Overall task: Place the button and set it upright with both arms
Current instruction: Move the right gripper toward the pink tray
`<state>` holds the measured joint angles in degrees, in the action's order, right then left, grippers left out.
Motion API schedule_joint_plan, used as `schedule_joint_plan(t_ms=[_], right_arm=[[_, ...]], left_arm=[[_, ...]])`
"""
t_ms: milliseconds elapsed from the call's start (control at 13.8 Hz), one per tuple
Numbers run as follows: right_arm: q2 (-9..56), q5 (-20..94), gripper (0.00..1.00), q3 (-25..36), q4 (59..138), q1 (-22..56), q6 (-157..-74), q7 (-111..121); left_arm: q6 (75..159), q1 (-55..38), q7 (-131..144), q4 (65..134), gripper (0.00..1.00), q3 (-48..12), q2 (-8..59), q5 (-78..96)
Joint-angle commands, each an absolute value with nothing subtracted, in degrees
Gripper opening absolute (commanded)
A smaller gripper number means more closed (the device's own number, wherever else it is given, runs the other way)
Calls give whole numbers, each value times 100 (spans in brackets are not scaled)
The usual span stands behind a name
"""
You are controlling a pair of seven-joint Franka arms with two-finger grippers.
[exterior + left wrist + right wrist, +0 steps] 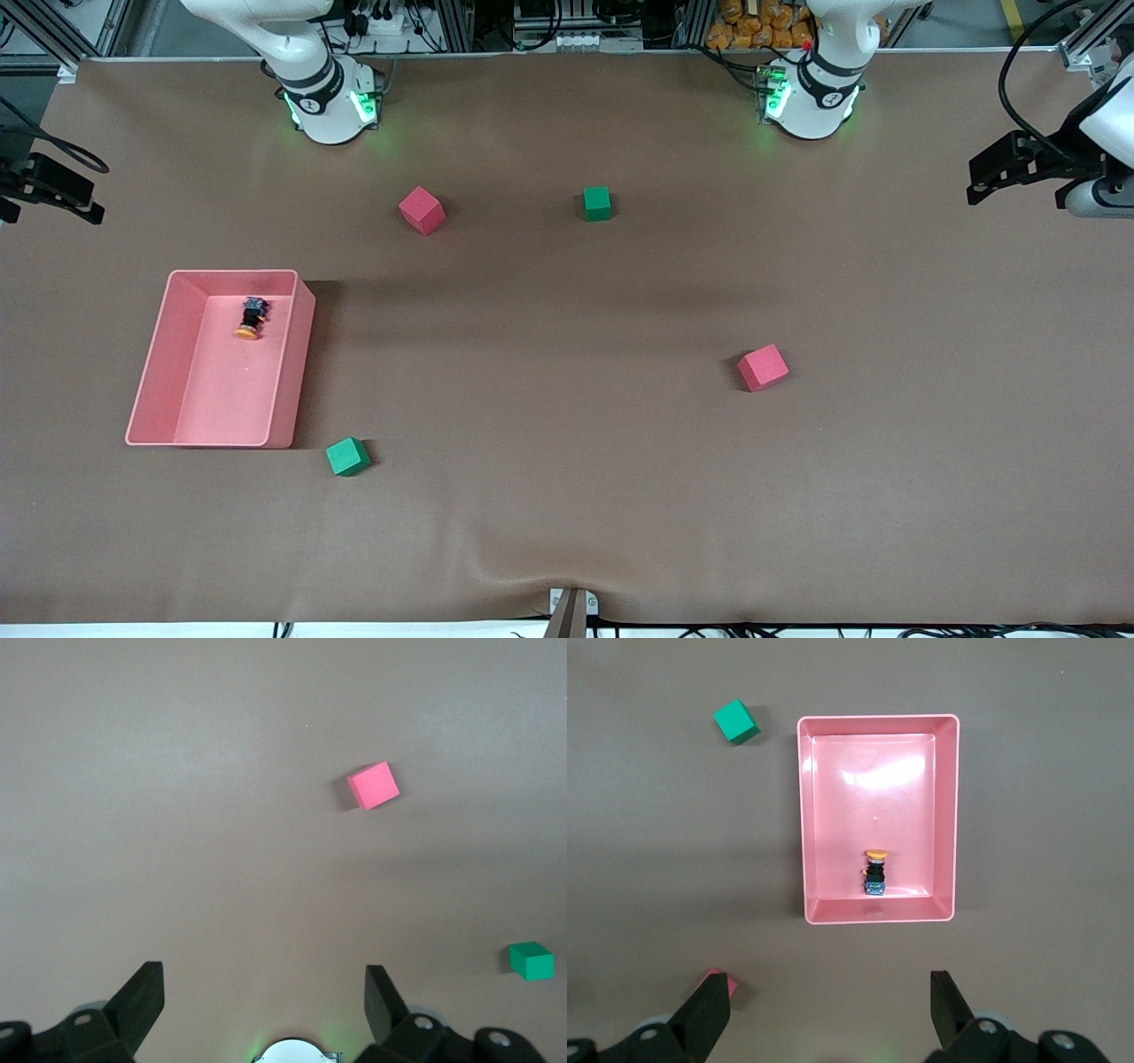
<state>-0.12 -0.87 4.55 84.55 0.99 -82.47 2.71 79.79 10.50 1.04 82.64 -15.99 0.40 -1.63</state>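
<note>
The button (252, 317) lies on its side in the pink tray (292, 372), in the part of the tray nearest the robots. Its orange cap points toward the front camera. It also shows in the right wrist view (875, 873), near one end wall of the tray (802, 815). My right gripper (830, 988) is open and empty, high over the table between its base and the tray. My left gripper (263, 979) is open and empty, high over bare table in front of its own base, away from the button.
A red cube (421, 210) and a green cube (597, 203) sit near the robots. Another red cube (763, 367) lies toward the left arm's end. A green cube (347, 456) sits by the tray's corner nearest the front camera.
</note>
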Motion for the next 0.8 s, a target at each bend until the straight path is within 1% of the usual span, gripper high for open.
schedule_joint_plan(t_ms=[0, 145, 218, 509, 727], right_arm=[[-88, -193, 100, 369, 8578, 97, -8297, 246], [34, -193, 100, 378, 8744, 53, -8393, 255], [44, -193, 100, 378, 8997, 61, -8568, 255], [44, -185, 100, 378, 10394, 35, -9832, 316], [53, -193, 100, 378, 11195, 44, -10763, 316]], left_arm=[[7901, 1099, -44, 8253, 100, -1600, -18, -255], [7901, 1107, -53, 8253, 100, -1600, -18, -246], [7901, 1107, -61, 8253, 100, -1600, -18, -246], [7884, 1090, -70, 8297, 100, -1626, 0, -237], [7884, 1099, -62, 8297, 100, -1626, -9, -220]])
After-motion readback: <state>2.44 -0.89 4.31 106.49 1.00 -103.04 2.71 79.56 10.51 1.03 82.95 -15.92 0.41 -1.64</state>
